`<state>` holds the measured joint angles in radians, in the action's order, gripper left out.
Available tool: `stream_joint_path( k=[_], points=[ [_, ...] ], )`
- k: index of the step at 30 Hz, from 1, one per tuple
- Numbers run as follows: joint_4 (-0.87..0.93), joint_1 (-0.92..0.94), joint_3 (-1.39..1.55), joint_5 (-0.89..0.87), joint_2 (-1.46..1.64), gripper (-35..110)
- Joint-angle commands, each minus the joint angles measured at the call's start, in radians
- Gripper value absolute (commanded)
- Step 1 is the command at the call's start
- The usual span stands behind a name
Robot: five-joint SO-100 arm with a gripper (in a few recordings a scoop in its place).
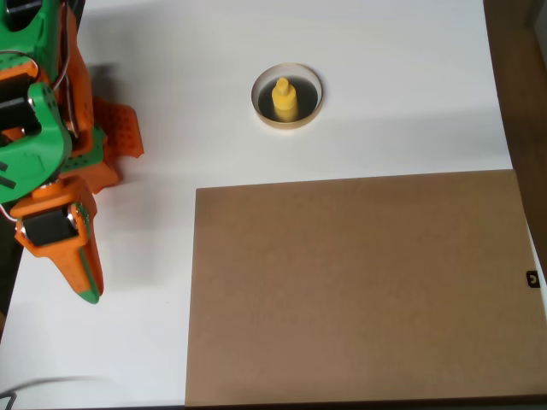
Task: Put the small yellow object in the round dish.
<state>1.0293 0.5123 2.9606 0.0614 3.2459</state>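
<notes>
Overhead view: the small yellow object (pixel 285 99) is standing upright inside the round dish (pixel 267 118), knob up, sitting on the dark inside w/ the pale rim all around it. So, judging from how things lie now, the task looks done; nothing left to carry.

The gripper (pixel 85 278) is at the left edge of the counter (pixel 171 51), orange w/ a green tip, pointing toward the near side. It holds nothing. Fingers seem pressed together into one tapered wedge, but from straight above I can't tell for sure, no gap visible btw them.

Key relation: the dish w/ the yellow piece lies to the right of the gripper and farther away, well apart from it. The gripper points away from the dish, not at it. The yellow piece's long axis is vertical, so from above it reads as a round base w/ a narrower knob. Only one arm here, so no question of which is nearer.

A big brown board (pixel 359 290) covers the near-right part of the counter; dish sits just beyond its far edge, not touching.

Writing/brands: none readable. A tiny dark mark at the board's right edge, too small to make out.
</notes>
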Motion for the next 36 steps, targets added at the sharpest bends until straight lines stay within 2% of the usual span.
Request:
stream_joint_path(
  k=[1, 20, 27, 36],
  points=[
    [0.015, 0.021, -0.008, -0.003, 0.025, 5],
    [0.035, 0.141, 0.006, -0.104, 0.081, 0],
    [0.048, 0.103, -0.003, 0.115, 0.058, 0],
    [-0.031, 0.140, 0.025, 0.055, 0.081, 0]
  ],
)
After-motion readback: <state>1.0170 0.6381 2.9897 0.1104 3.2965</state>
